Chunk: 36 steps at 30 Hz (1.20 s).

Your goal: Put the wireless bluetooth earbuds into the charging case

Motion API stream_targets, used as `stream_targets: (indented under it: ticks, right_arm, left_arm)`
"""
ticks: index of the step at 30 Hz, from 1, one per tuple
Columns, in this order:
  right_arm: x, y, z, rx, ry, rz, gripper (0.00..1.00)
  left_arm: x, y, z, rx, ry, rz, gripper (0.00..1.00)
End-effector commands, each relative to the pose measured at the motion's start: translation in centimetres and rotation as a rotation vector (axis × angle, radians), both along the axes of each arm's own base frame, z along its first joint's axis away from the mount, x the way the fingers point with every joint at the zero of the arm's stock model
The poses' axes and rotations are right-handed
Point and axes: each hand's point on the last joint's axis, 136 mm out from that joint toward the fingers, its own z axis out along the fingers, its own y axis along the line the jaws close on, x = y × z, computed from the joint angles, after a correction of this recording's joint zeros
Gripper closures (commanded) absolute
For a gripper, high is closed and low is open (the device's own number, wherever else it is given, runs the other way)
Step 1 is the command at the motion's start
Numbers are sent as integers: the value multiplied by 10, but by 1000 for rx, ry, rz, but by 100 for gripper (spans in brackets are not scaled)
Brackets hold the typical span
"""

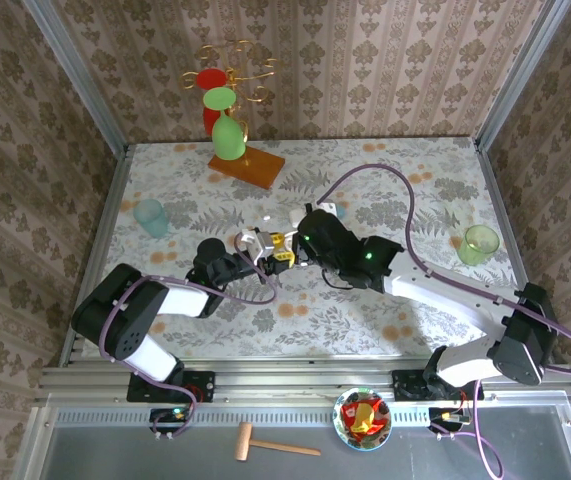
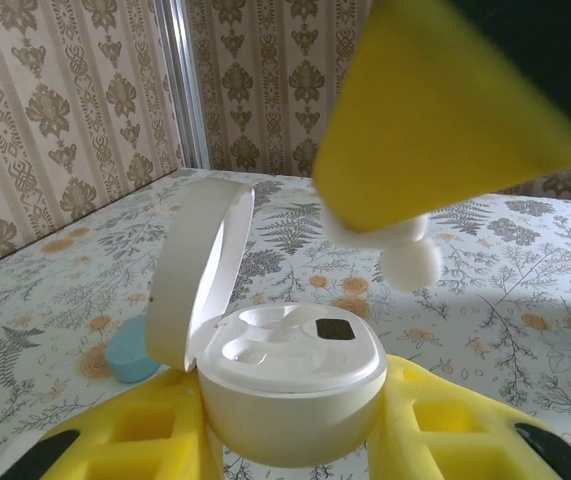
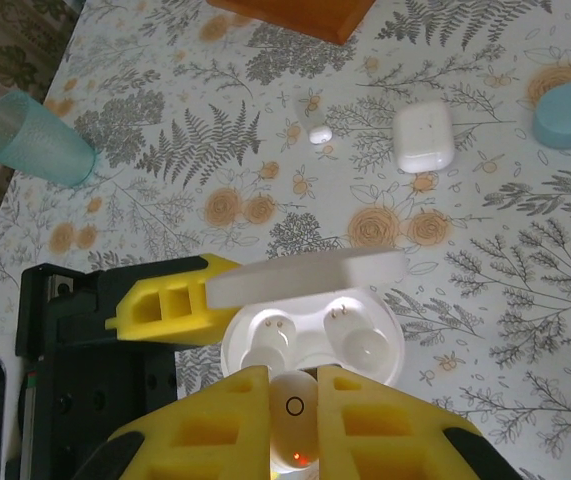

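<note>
My left gripper (image 2: 293, 405) is shut on a round white charging case (image 2: 295, 375). Its lid (image 2: 200, 280) stands open and both sockets (image 3: 360, 345) are empty. My right gripper (image 3: 293, 385) is shut on a white earbud (image 3: 295, 425) with a ring mark and a red light, held just above the case's near rim (image 3: 310, 340). From the left wrist, that earbud (image 2: 405, 258) hangs under the right gripper's yellow finger (image 2: 435, 110), above and right of the case. From above, the two grippers (image 1: 255, 250) (image 1: 283, 258) meet at mid-table. Another white earbud (image 3: 320, 133) lies loose farther back.
A closed white case (image 3: 425, 135) and a pale blue case (image 3: 570, 110) lie beyond the grippers. A teal cup (image 1: 151, 215) stands at the left, a green cup (image 1: 480, 243) at the right. An orange-based stand (image 1: 247, 165) with hanging glasses is at the back.
</note>
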Motion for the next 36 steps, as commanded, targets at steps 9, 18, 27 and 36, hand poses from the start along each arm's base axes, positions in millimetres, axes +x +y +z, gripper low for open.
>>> stream_targets:
  ticks: [9,18,27,36]
  right_arm:
    - [15,12,7,26,-66,-21,88]
    - [16,13,-2,4,-57,-17,88]
    - [15,12,-16,-21,-39,-13,88]
    - [19,18,-34,-52,-17,-8,87]
  left_arm:
    - [-2,-6,15,-31,-56,-16,75]
    - [-1,-4,18,-38,-59,-2,75]
    - [6,-3,26,-59,-51,27,75]
    - [2,-2,29,-62,-62,22,75]
